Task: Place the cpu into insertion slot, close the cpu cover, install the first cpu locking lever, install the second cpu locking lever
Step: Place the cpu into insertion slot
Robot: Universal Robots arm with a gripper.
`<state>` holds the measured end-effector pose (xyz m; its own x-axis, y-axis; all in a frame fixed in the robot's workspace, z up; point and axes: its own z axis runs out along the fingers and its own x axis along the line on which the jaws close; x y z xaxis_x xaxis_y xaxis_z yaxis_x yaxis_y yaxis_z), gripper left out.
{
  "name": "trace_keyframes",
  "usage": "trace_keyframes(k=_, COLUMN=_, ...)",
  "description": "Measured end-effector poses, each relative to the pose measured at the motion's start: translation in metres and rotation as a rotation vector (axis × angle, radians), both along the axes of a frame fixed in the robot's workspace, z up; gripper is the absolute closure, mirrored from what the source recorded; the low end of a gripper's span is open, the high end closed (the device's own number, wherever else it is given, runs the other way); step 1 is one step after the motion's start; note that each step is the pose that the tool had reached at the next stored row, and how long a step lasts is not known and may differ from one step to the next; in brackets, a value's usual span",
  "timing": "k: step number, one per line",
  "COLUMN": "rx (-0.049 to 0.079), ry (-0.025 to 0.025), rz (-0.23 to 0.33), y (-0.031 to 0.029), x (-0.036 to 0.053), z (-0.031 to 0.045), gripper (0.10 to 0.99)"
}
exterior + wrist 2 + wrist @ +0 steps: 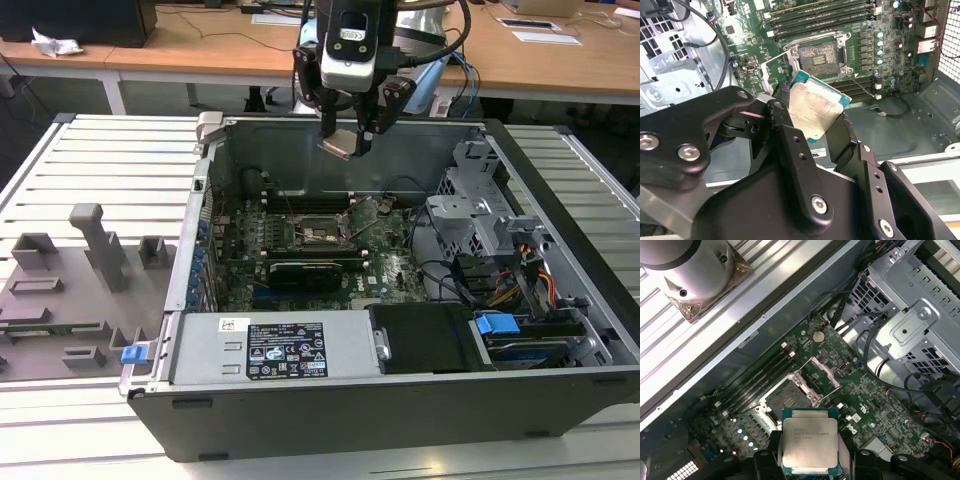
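My gripper (341,140) hangs above the open computer case, near its back wall, shut on the cpu (337,146). In both wrist views the cpu (816,106) (807,439) is a silvery square chip with a green edge, pinched by its sides between the two black fingers (789,142). The insertion slot (320,232) (821,54) (784,400) lies well below on the green motherboard (395,275), its dark centre bare. The cpu cover (823,374) (774,70) stands tilted open at one side of the slot.
The case's back wall (290,150) is close behind the gripper. A silver drive cage (468,222) with cables fills the exterior view's right, and a power supply (285,350) sits at the front. Memory slots (820,15) run beside the socket. Grey fixtures (95,255) stand on the table at the exterior view's left.
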<state>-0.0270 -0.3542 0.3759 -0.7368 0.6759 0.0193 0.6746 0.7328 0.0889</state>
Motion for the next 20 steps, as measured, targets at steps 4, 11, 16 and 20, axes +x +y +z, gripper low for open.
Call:
trace_keyframes(k=4, rx=0.0, ry=0.0, rz=-0.047, y=0.0, x=0.0, z=-0.0002, gripper=0.553)
trace_keyframes(k=11, rx=0.0, ry=0.0, rz=-0.104, y=0.0, x=0.0, z=-0.0003, gripper=0.553)
trace_keyframes(k=16, rx=0.0, ry=-0.0001, rz=-0.144, y=0.0, x=0.0, z=-0.0004, gripper=0.553)
trace_keyframes(k=20, rx=0.0, ry=0.0, rz=-0.229, y=0.0, x=0.0, z=-0.0007, gripper=0.553)
